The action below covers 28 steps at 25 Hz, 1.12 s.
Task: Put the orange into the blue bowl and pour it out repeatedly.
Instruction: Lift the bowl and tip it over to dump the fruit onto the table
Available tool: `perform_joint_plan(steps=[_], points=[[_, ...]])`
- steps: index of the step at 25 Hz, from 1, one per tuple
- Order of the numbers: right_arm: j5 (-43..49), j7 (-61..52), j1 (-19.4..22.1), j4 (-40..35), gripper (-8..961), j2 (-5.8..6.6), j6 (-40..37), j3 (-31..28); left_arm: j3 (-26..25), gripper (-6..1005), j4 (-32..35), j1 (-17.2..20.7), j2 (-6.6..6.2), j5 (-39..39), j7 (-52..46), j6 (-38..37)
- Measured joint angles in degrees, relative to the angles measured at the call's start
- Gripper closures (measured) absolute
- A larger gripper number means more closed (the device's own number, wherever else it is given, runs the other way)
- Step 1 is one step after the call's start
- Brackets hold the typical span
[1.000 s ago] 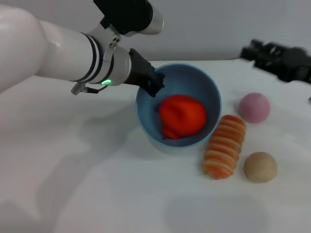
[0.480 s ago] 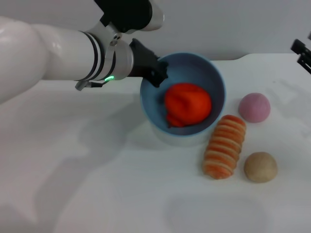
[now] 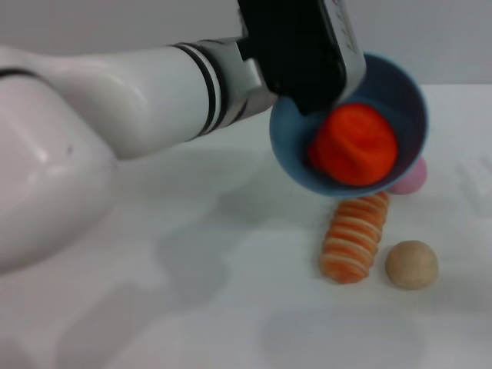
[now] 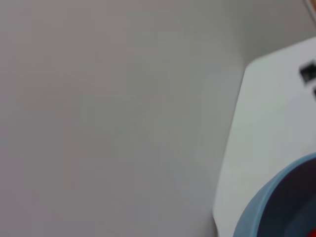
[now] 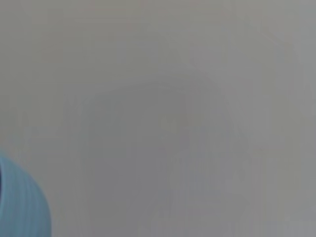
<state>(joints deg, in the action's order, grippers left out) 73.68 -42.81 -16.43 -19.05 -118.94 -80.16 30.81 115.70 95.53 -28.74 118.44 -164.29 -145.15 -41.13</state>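
Left gripper [image 3: 307, 96] clamps rim of light blue round plastic bowl [image 3: 400, 92], lifted, tilted above table's far right. Red-orange lumpy toy orange [image 3: 354, 146] inside. Pour step; next: tip further.

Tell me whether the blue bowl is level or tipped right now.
Tipped. The blue bowl, raised above the table by the left gripper, has its opening turned toward the camera, and the orange lies against its lower wall.
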Motion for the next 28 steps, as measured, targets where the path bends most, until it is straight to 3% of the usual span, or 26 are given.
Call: perform_joint_plan(steps=[8,14,18,22,28], points=[[-0.59,0.89,0.90,2.88,468,0.01,-1.40,-1.03,6.55,1000,0.14,7.56,-0.10,-1.27,17.52,16.31],[-0.65,1.07,0.96,3.46,468,0.06,-2.69,-1.51,9.84,1000,-1.79,12.56,-0.02,-1.33,32.50,23.85],[-0.66,1.51,0.98,3.77,469,0.02,-2.93,-1.61,12.27,1000,-5.06,17.13,0.21,-1.34,41.68,35.69],[-0.66,1.55,1.03,4.13,469,-0.01,-2.98,-1.64,12.88,1000,-7.13,19.08,0.14,-1.31,43.83,44.18],[-0.66,1.58,0.67,5.02,469,0.07,-2.99,-1.68,13.65,999,-9.60,19.71,0.16,-1.23,45.53,47.48]])
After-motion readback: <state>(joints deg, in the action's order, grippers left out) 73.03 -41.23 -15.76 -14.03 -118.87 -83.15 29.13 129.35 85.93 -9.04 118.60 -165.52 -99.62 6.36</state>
